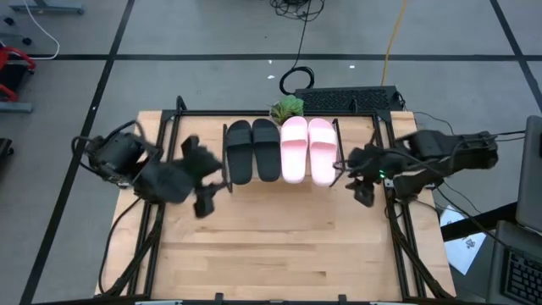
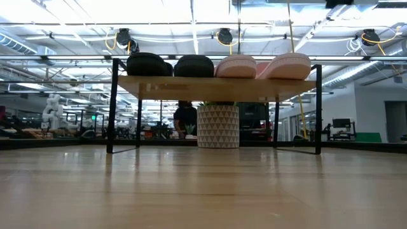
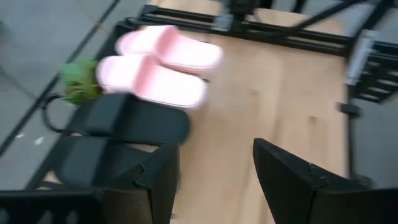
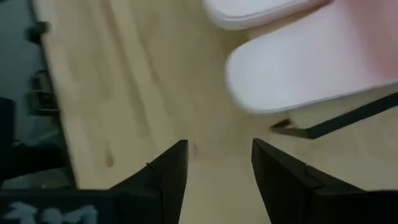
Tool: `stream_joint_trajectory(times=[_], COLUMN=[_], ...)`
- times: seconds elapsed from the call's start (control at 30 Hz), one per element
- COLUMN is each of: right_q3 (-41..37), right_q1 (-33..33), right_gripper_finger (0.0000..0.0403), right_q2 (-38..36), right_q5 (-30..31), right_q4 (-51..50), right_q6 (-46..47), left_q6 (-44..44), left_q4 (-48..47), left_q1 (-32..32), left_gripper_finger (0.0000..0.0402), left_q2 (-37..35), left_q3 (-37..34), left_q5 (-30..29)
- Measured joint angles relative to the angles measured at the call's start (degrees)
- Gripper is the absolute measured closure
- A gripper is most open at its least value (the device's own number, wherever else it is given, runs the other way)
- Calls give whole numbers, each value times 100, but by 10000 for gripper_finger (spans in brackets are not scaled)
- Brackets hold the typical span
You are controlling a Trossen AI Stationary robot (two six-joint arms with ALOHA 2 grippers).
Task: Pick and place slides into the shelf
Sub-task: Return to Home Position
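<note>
Four slides stand side by side on top of the shelf (image 2: 216, 88) at the table's far side, soles down on its plank. The black pair (image 1: 252, 151) is on the left and the pink pair (image 1: 307, 150) on the right. My left gripper (image 1: 206, 176) hovers open just left of the black pair, which lies ahead of it (image 3: 124, 124) with the pink pair (image 3: 161, 62) beyond. My right gripper (image 1: 356, 176) hovers open just right of the pink pair, with a pink slide (image 4: 311, 68) close ahead. Only a tip of my right gripper shows in the low view.
A potted plant (image 2: 218, 126) stands under the shelf, its leaves (image 1: 288, 108) showing behind the slides. Black frame rails (image 1: 398, 229) run along the table's left and right sides. Bare tabletop (image 1: 279, 246) stretches toward the near edge. A dark box (image 1: 347, 99) lies past the far edge.
</note>
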Motion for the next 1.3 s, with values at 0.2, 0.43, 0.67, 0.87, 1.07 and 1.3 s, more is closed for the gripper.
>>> stream_joint_trajectory(times=[0.2, 0.43, 0.67, 0.87, 1.07, 1.3], right_q3=[-4, -270, -1865, -3236, -3907, -3930], right_q1=[1098, 2242, 2654, 2524, 2077, 1102], right_gripper_finger=[234, 234, 234, 234, 234, 234], right_q2=[-390, -579, -756, -758, -759, -773], right_q5=[851, 1017, 970, 567, 209, -805], right_q4=[315, 1243, 4156, 6918, 8628, 8626], right_q6=[513, 672, 603, 144, -786, -1568], left_q6=[-718, -2240, -3925, -4817, -5411, -6251], left_q4=[6, 12, 441, 743, 746, 718], left_q1=[-1108, -2247, -2881, -3160, -3382, -3425], left_gripper_finger=[197, 197, 197, 197, 197, 197], left_q2=[0, -4, 4, 4, 0, -158], left_q3=[-15, -902, -2415, -3235, -3765, -4582], left_q5=[-172, -1021, -1944, -2409, -3443, -4099])
